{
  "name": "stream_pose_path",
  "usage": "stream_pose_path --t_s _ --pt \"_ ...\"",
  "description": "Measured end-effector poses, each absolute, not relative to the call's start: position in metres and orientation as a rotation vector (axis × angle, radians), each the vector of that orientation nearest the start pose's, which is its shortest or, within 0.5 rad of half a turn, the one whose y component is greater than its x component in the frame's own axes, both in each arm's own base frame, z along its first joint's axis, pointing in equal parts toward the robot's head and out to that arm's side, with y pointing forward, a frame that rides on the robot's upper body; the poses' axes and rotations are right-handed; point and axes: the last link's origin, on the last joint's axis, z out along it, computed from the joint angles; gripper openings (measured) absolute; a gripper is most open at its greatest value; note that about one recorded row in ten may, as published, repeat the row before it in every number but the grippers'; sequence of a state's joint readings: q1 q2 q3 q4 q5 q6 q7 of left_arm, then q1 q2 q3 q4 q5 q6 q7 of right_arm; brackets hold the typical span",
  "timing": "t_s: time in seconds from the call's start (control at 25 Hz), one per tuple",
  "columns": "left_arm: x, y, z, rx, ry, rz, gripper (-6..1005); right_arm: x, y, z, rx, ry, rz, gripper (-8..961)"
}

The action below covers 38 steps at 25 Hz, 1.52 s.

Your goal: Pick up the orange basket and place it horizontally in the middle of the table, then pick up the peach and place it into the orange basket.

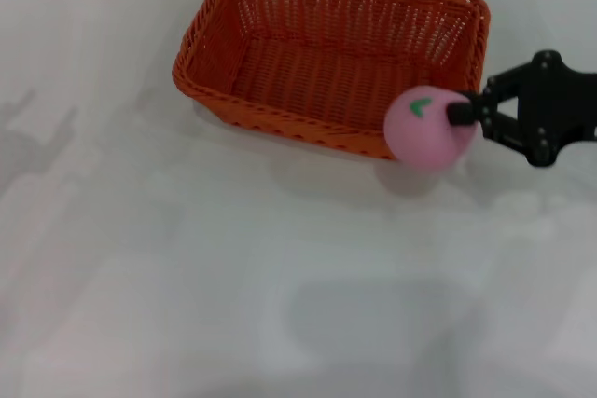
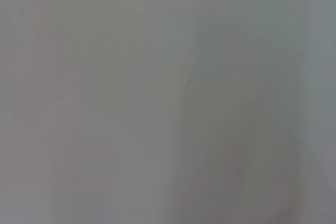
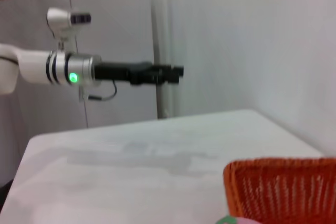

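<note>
The orange basket (image 1: 336, 53) lies on the white table (image 1: 233, 277), at the back and slightly right of middle, long side across and a little askew. The pink peach (image 1: 429, 126) with its green leaf mark is at the basket's near right corner, overlapping the rim. A faint shadow lies on the table below it. My right gripper (image 1: 464, 116) reaches in from the right and is shut on the peach. The right wrist view shows a basket corner (image 3: 283, 187) and a sliver of peach (image 3: 236, 220). Far off in that view, the left gripper (image 3: 176, 72) hangs above the table's other side.
The left wrist view shows only a blank pale surface. In the right wrist view a wall and a vertical post (image 3: 160, 45) stand beyond the table's far edge. White tabletop stretches in front of and left of the basket.
</note>
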State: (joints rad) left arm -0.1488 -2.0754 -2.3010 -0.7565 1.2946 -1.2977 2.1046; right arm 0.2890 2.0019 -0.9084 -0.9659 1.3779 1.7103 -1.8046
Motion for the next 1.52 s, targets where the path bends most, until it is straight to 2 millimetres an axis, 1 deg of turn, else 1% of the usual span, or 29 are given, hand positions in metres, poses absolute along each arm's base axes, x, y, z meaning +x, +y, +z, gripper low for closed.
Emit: stream_pose_path --t_s 0.16,0.32,0.44,0.52,0.72,0.92,1.04,1.36,1.52 --pt "-0.335 0.291 0.071 -2.001 -0.500 -0.786 668 0.266 0.301 0.054 -2.732 0.293 0.661 50" --pt "-0.334 0.292 0.071 -2.002 -0.497 -0.788 668 0.261 0.319 0.043 -2.711 0.303 0.625 50" --pt "-0.334 0.292 0.070 -2.005 -0.493 -0.787 668 0.260 0.329 0.032 -2.707 0.309 0.590 50" --pt "-0.334 0.292 0.070 -2.006 -0.491 -0.785 668 0.262 0.334 0.025 -2.702 0.317 0.560 50" --pt "-0.334 0.293 0.069 -2.008 -0.481 -0.782 668 0.266 0.335 0.020 -2.691 0.328 0.542 49" --pt "-0.333 0.293 0.068 -2.011 -0.480 -0.785 669 0.273 0.335 0.020 -2.640 0.376 0.568 111" --pt "-0.332 0.292 0.068 -2.015 -0.477 -0.792 669 0.278 0.333 0.024 -2.601 0.398 0.595 169" --pt "-0.331 0.291 0.067 -2.021 -0.474 -0.798 669 0.285 0.329 0.030 -2.566 0.425 0.614 322" --pt "-0.331 0.290 0.067 -2.020 -0.473 -0.802 669 0.287 0.323 0.038 -2.542 0.444 0.669 496"
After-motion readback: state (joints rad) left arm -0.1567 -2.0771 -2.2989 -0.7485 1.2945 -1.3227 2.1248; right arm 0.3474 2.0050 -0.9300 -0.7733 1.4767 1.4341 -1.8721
